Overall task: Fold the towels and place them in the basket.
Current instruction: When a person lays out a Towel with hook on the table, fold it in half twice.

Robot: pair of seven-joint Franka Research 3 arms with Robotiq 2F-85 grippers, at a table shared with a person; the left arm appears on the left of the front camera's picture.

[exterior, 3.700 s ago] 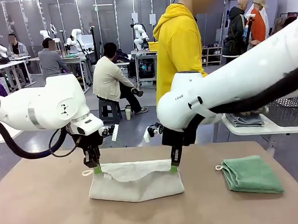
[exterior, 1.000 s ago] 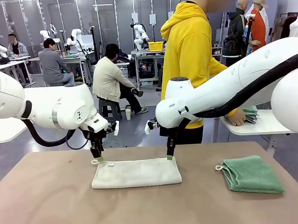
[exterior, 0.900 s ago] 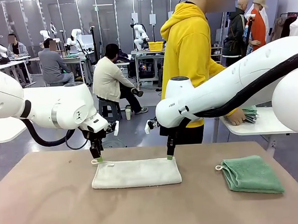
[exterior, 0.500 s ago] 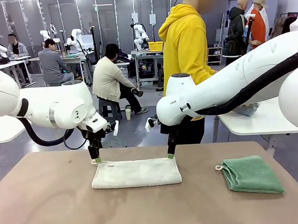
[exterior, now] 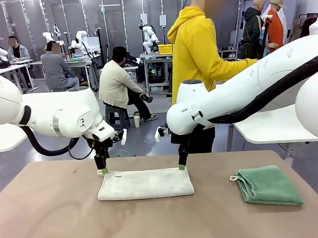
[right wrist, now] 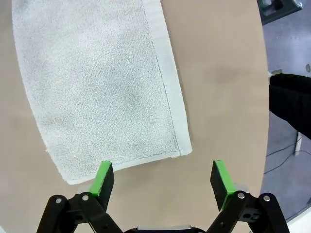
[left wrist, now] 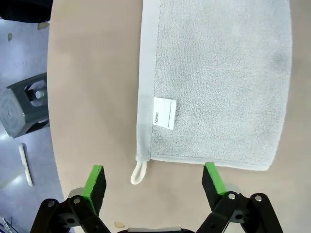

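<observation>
Currently | cream towel [exterior: 145, 183] 1 | green towel [exterior: 269, 185] 1 | left hand [exterior: 104, 169], right hand [exterior: 181, 166] spread

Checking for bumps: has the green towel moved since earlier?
No. The green towel lies at the same spot near the right edge of the table.

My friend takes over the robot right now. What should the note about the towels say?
Left gripper: open, empty, just above the cream towel's far left corner.
Right gripper: open, empty, above its far right corner.
Cream towel lies folded flat in the middle of the table; green towel lies folded to the robot's right.
Left to do: probably fold the cream one again, then put both in the basket.
</observation>
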